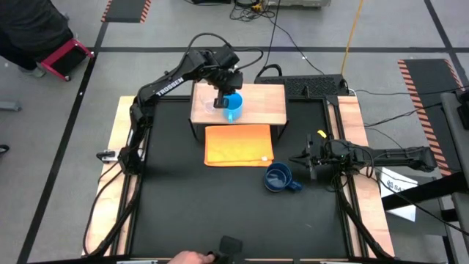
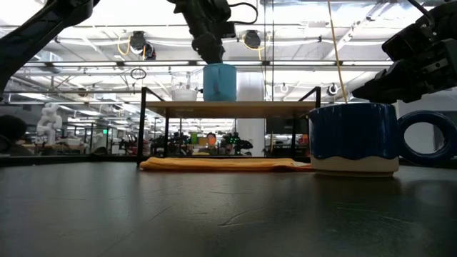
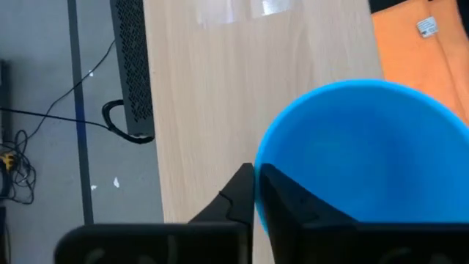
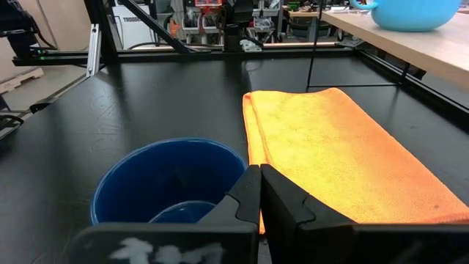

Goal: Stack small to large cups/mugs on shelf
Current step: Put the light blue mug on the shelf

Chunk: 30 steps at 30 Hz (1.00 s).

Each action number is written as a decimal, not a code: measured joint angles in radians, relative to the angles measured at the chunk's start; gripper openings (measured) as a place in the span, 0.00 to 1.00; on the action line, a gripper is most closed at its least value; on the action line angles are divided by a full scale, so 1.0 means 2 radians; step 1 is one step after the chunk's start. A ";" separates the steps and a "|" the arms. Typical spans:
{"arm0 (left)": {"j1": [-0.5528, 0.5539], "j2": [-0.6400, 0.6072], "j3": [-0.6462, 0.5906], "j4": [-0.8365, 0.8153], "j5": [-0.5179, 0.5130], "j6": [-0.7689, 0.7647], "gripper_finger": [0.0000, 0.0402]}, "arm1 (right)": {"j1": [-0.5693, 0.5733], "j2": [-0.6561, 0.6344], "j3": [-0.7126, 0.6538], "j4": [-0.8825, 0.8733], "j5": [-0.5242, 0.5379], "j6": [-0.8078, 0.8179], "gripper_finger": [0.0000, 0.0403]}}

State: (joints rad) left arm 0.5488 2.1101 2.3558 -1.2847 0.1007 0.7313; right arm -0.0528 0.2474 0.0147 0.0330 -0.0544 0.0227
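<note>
The light-wood shelf (image 1: 256,110) stands at the table's far middle. On it is the light-blue mug (image 1: 233,105), upright, also in the low view (image 2: 219,82). My left gripper (image 1: 222,100) is shut on the mug from above. The tiny clear glass cup (image 1: 209,108) stands on the shelf just left of the mug. The dark-blue mug (image 1: 278,178) stands upright on the black table, right of the middle. My right gripper (image 1: 302,161) is shut and empty, close to this mug's right side (image 4: 172,183). My left gripper pinches the light-blue mug's rim (image 3: 258,158) on its left side, one finger inside the mug and one outside. The fingers point down from above. The mug is upright, with its bottom (image 2: 219,98) at the shelf board.
A folded orange cloth (image 1: 239,145) lies on the table just in front of the shelf and partly under it. A black device (image 1: 311,86) sits behind the shelf at the right. A person's hand (image 1: 192,257) shows at the table's near edge.
</note>
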 joint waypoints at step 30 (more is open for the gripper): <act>0.000 0.008 0.001 0.014 0.006 0.025 0.04 | 0.000 0.000 0.000 0.000 0.000 0.007 0.00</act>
State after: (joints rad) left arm 0.5495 2.1252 2.3577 -1.2563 0.1135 0.7820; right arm -0.0525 0.2473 0.0144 0.0334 -0.0544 0.0372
